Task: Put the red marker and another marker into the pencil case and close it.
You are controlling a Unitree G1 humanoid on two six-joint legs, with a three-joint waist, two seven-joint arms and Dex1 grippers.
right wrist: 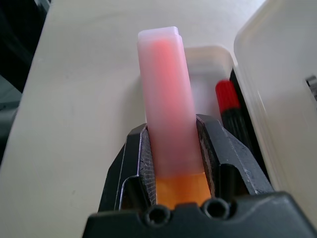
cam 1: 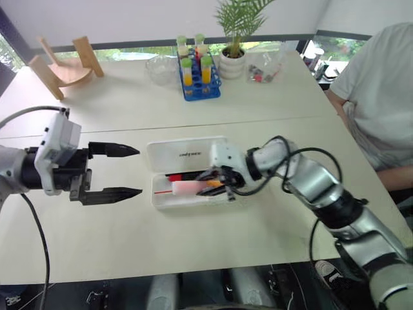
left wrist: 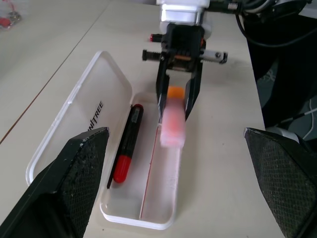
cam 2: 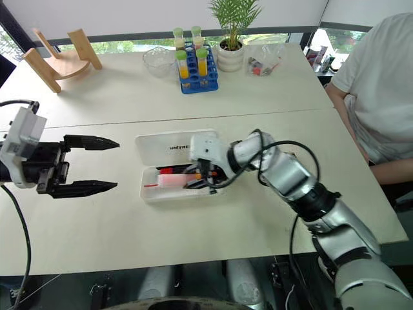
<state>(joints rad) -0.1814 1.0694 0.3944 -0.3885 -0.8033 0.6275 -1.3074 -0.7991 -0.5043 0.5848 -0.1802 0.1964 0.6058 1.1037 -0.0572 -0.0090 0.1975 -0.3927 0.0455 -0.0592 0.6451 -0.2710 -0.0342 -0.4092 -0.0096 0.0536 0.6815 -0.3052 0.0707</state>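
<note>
- Head views: pencil case [cam 1: 187,169] lies open on the table [cam 1: 258,103], lid flat on its far side. Right gripper [cam 1: 216,183] sits over the case's tray, fingers clamped on the pink-orange marker [cam 1: 188,187], which points along the tray. Red marker [cam 1: 184,175] already lies in the tray, on the lid side of the pink one. Left gripper [cam 1: 132,172] hangs just beside the case's short end, jaws at full spread, holding nothing.
- Left wrist view: pink-orange marker hangs tilted over the tray's outer half, apart from the red marker. Judgement: lower it w/ the barrel parallel to the case's long edge, then let go low so it doesn't bounce out.
- Right wrist view: fingers pinch the marker near its orange end; the pale cap end sticks out over the tray. Judgement: keep it clear of the red marker & the case's rim, else the lid won't shut flat.
</note>
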